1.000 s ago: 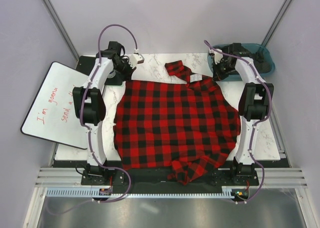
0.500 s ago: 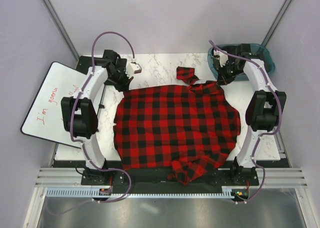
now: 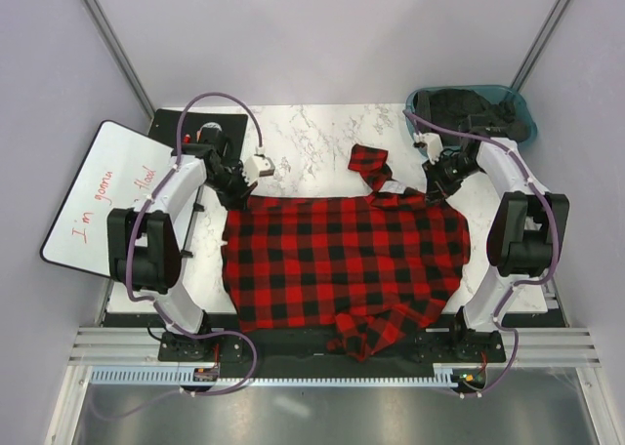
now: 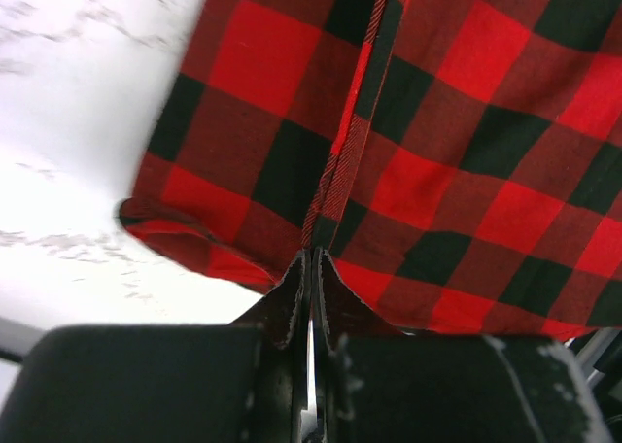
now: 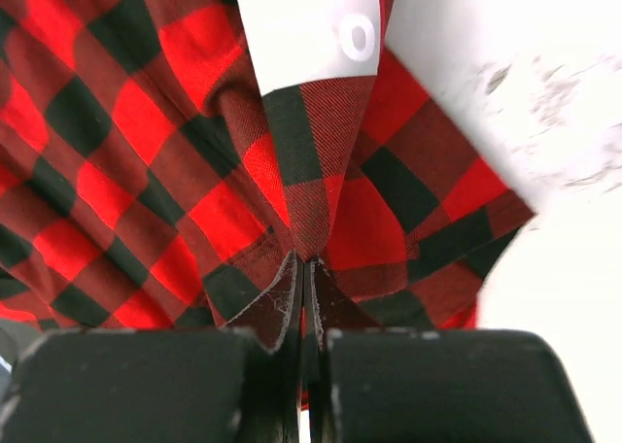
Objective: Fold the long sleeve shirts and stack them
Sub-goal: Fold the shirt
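One long sleeve shirt (image 3: pixel 347 260), a red-and-black check flannel, lies spread over the marble table (image 3: pixel 312 142). My left gripper (image 3: pixel 237 193) is shut on its far left corner, pinching the seam edge (image 4: pixel 326 210) in the left wrist view. At the far right corner my right gripper (image 3: pixel 437 191) is shut on the cloth, where the right wrist view shows a bunched fold (image 5: pixel 311 171) between the jaws and a white strip (image 5: pixel 311 30) behind it. A sleeve end (image 3: pixel 369 162) sticks out past the far edge. Another bunch of cloth (image 3: pixel 376 330) hangs over the near edge.
A white board with red writing (image 3: pixel 103 196) lies left of the table. A teal bin (image 3: pixel 474 113) holding dark cloth stands at the far right corner. A black pad (image 3: pixel 210 128) sits at the far left corner.
Both grippers have pulled the shirt's far edge toward the near side, so the shirt now covers less of the table's depth. The sleeve end has shifted right and nearer.
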`<state>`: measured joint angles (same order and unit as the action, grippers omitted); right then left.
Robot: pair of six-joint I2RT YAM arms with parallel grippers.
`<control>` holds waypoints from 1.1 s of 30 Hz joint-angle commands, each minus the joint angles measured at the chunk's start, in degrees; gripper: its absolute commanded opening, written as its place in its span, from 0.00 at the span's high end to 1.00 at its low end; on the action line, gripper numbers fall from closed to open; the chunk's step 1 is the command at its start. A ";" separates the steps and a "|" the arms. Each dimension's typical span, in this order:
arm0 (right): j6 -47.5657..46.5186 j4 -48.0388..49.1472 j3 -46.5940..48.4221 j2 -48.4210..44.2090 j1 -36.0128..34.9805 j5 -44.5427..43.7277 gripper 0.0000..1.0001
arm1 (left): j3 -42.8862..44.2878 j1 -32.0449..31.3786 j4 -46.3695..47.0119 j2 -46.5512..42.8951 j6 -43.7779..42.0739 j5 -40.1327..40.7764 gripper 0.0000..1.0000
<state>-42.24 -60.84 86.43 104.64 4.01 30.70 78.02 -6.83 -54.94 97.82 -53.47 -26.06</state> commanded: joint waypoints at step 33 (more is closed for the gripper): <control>10.95 0.46 3.22 11.90 -3.30 3.58 0.44 | -5.50 -9.25 10.90 7.47 12.69 -3.38 0.55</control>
<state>-32.82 -61.60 91.00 115.24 1.54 32.80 74.15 -13.76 -45.82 105.34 -43.55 -28.67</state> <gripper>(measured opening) 0.590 0.455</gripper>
